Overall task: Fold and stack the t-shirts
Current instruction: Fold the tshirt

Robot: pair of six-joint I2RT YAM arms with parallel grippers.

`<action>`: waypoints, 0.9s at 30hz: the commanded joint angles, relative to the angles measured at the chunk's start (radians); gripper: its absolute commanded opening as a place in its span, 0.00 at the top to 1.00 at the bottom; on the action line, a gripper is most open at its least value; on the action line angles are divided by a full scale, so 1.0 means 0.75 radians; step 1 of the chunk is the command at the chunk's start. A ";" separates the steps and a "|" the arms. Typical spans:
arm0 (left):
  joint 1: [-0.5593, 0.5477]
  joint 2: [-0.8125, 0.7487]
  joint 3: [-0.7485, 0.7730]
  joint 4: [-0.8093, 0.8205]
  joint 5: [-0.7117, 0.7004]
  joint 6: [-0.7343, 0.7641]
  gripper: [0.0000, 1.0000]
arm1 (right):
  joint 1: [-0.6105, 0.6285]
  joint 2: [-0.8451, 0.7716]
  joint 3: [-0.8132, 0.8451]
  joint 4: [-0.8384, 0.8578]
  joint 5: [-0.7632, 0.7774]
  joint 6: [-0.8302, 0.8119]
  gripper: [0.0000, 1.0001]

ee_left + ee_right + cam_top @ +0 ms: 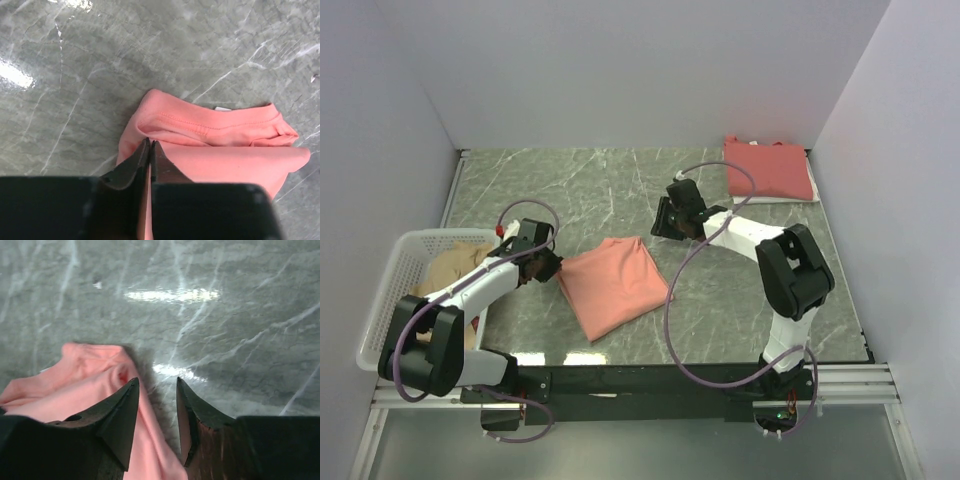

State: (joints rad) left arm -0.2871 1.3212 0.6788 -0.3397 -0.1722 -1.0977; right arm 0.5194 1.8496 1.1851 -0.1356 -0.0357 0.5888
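Mid-table from above, the salmon-orange t-shirt [613,285] lies folded between your arms. Left wrist: the left gripper [149,143] is pressed together at its edge; any snagged cloth would drag the fold open. Right wrist: the right gripper [157,381] stands apart, empty, beside it.

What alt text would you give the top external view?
A folded salmon-orange t-shirt lies mid-table, with the left gripper at its left corner and the right gripper near its far right corner. A folded coral-red t-shirt sits at the far right, and a white basket on the left holds a tan t-shirt.
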 commanded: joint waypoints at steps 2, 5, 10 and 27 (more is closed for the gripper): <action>0.011 -0.041 0.030 0.028 -0.032 0.058 0.85 | 0.011 -0.177 -0.036 0.044 -0.026 -0.010 0.57; 0.013 -0.095 0.107 -0.070 -0.101 0.089 0.65 | 0.052 -0.261 -0.095 0.019 -0.053 0.000 0.57; -0.034 -0.176 0.268 -0.169 -0.151 0.175 0.65 | 0.142 -0.392 -0.230 0.031 -0.100 0.039 0.63; -0.405 0.267 0.355 0.201 0.236 0.200 0.99 | 0.201 -0.554 -0.654 0.303 -0.224 0.197 0.72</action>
State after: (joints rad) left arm -0.5888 1.5024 0.9356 -0.2970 -0.0444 -0.9768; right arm 0.6636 1.4864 0.7033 0.0051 -0.2016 0.7181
